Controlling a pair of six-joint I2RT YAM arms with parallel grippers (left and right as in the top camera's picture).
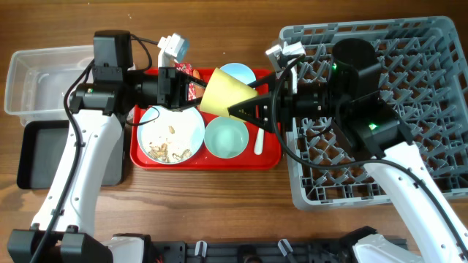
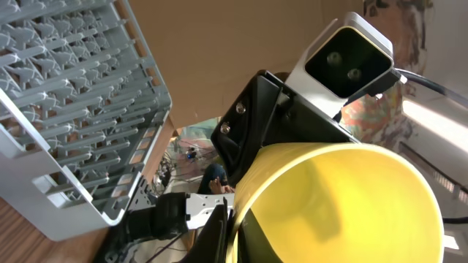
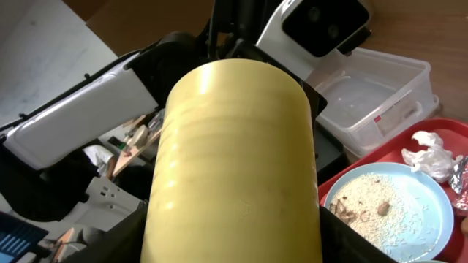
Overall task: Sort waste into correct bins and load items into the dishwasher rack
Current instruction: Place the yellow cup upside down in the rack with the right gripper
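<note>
The small yellow cup (image 1: pixel 223 93) is hanging in the air on its side above the far half of the red tray (image 1: pixel 146 162), around the middle of the bench, with its wide mouth pointing toward the left edge and its narrower base toward the right edge. The right gripper (image 1: pixel 238 109) is reaching in from the right and pressing its two dark fingers (image 3: pixel 351 237) against opposite sides of the cup's body, so it is gripping it. The left gripper (image 1: pixel 191 98) is meeting the cup at its mouth. Its wrist view is showing only one dark finger beside the rim, but the gripper is shut at the rim. Below the cup, the light blue bowl (image 1: pixel 238 73) is sitting at the tray's far side. The pale green bowl (image 1: pixel 227 137) is resting nearer the near edge, with the white spoon (image 1: pixel 259 140) lying just to its right. The light blue plate (image 1: pixel 183 120) is carrying beige food scraps (image 1: pixel 167 150) on the tray's left half, and a crumpled tissue (image 3: pixel 431 157) is lying at its rim. The grey dishwasher rack (image 1: pixel 409 95) is filling the right end of the bench. The clear tub (image 1: pixel 44 80) is sitting at the far left corner, with the black tray (image 1: pixel 44 153) just nearer along the left edge.
</note>
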